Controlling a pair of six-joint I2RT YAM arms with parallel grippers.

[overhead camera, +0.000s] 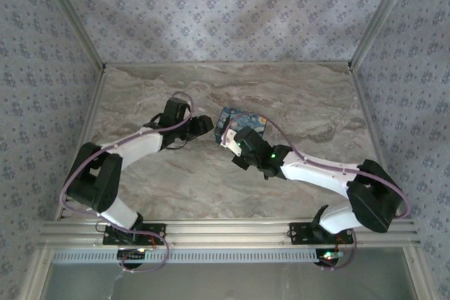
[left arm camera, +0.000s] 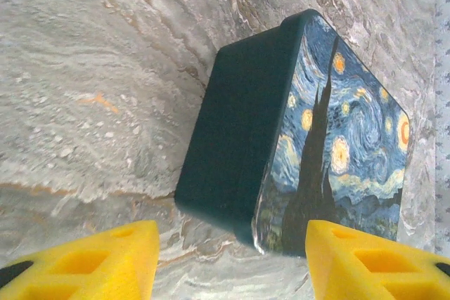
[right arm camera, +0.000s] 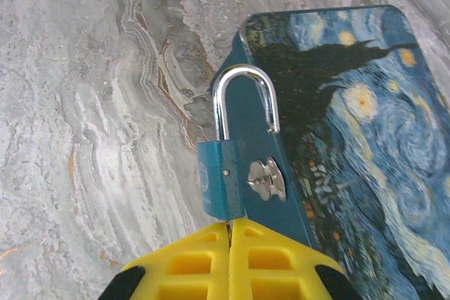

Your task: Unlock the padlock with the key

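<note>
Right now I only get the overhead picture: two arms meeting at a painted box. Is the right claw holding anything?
Observer: Yes. Its wrist camera shows the right gripper shut on something thin at the bottom of a blue padlock, silver loop pointing away from it.
Operator: And the left one?
Observer: The left gripper is open, holding nothing, facing the dark side of the box.
Operator: Where's the key?
Observer: I can't tell from these views.

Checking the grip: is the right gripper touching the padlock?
Touching. The right wrist view shows the blue body of the padlock just beyond the tips of the shut right gripper, with no gap.
</note>
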